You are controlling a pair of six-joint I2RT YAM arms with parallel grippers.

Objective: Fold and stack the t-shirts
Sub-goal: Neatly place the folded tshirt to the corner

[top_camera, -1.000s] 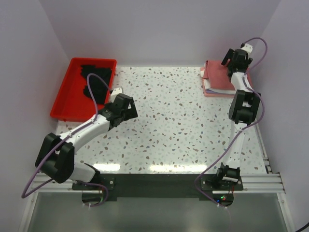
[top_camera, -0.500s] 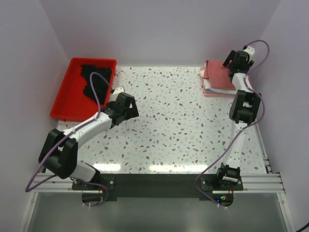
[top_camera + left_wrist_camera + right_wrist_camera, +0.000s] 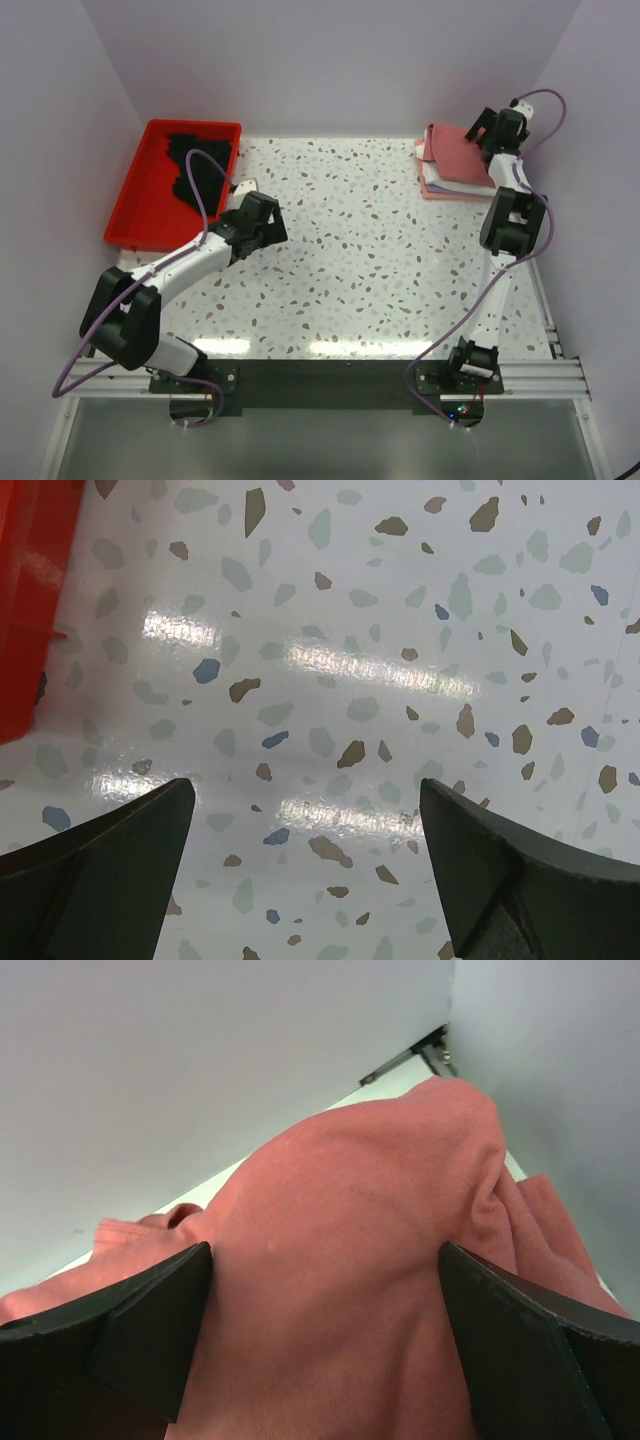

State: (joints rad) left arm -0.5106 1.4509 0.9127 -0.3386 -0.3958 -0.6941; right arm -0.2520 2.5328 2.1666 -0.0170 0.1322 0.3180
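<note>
A stack of folded t-shirts lies at the back right of the table, a dusty-rose one on top, white and pinkish edges below. My right gripper hovers over the stack's back right corner, open; in the right wrist view the rose cloth fills the space between the spread fingers. A black t-shirt lies crumpled in the red tray. My left gripper is open and empty just right of the tray, over bare tabletop.
The red tray's corner shows at the left edge of the left wrist view. The walls of the enclosure stand close behind the stack and to its right. The speckled tabletop lies between the arms.
My right gripper has come down a little over the stack's back right corner. My left gripper has barely moved.
</note>
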